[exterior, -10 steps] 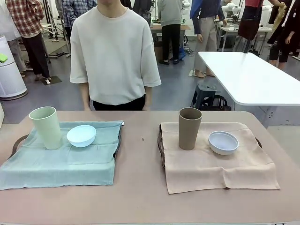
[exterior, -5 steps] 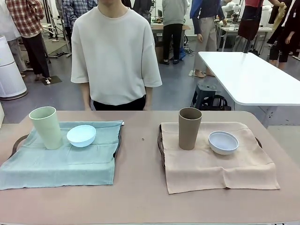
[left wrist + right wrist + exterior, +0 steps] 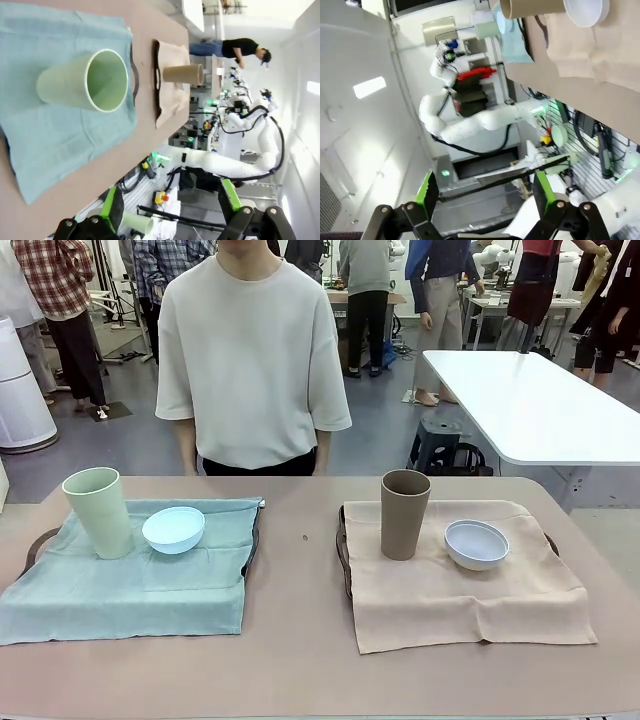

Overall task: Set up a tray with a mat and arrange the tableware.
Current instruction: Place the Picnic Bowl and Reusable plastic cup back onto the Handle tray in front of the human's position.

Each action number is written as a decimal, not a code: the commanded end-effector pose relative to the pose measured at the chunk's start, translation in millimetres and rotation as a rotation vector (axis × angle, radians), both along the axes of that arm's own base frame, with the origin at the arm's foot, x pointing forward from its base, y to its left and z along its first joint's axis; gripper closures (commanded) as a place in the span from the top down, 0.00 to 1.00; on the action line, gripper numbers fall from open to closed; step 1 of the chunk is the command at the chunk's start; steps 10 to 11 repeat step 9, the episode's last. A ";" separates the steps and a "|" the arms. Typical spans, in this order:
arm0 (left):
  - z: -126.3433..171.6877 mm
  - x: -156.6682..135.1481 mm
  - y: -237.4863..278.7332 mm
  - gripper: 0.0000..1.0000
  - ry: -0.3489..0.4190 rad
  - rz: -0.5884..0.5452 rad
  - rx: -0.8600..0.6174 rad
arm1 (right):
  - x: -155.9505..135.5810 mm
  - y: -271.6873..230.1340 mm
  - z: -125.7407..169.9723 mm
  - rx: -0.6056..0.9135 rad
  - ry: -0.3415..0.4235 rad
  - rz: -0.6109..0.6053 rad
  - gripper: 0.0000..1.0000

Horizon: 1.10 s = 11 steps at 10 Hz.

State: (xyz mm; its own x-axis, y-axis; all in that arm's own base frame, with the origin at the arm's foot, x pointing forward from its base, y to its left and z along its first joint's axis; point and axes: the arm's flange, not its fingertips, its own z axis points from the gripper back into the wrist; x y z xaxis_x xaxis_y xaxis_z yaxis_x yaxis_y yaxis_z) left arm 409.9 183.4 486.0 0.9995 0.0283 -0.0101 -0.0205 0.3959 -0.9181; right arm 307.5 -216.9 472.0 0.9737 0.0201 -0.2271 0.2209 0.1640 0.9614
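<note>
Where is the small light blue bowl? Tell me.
In the front view, the small light blue bowl sits upright on the teal cloth mat at the table's left, just right of the tall pale green tumbler.

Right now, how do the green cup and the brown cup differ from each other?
The green cup is pale green and stands on the blue-green cloth, on the left. The brown cup is taupe and stands on the beige cloth, on the right. Both are tall, upright, without handles, and each has a small bowl on its right.
</note>
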 end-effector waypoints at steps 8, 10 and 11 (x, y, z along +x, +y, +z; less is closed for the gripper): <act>-2.0 3.0 -2.7 1.00 -0.008 0.006 0.023 | -1.8 2.6 -0.6 -0.033 -0.044 0.044 1.00; -2.0 3.0 -2.7 1.00 -0.008 0.006 0.023 | -1.8 2.6 -0.6 -0.033 -0.044 0.044 1.00; -2.0 3.0 -2.7 1.00 -0.008 0.006 0.023 | -1.8 2.6 -0.6 -0.033 -0.044 0.044 1.00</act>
